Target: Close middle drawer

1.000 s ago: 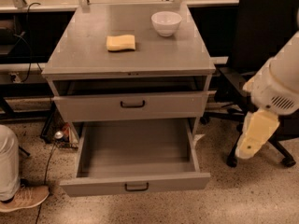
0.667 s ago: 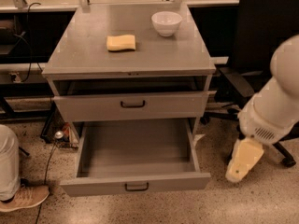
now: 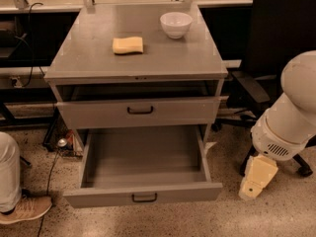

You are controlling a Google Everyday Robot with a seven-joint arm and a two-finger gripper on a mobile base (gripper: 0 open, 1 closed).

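Note:
The middle drawer [image 3: 98, 197] is pulled far out of the grey cabinet, low down near the floor. Its long shallow tray is empty, and its low front panel carries a small black bar handle [image 3: 144, 198]. My gripper [image 3: 256, 179], cream coloured, hangs pointing down at the floor to the right of the drawer's front right corner. It is apart from the drawer and touches nothing. The white arm body [image 3: 289, 120] sits above it.
Above the open drawer is a grey drawer with a taller front panel [image 3: 138, 111], standing slightly out. A yellow sponge [image 3: 128, 45] and a white bowl [image 3: 176, 23] rest on the cabinet top. A black office chair [image 3: 281, 38] stands behind my arm. A person's shoe [image 3: 24, 209] is at the lower left.
My arm has swung down and a little left, bringing the gripper lower and closer to the drawer's right front corner. The drawers have not moved.

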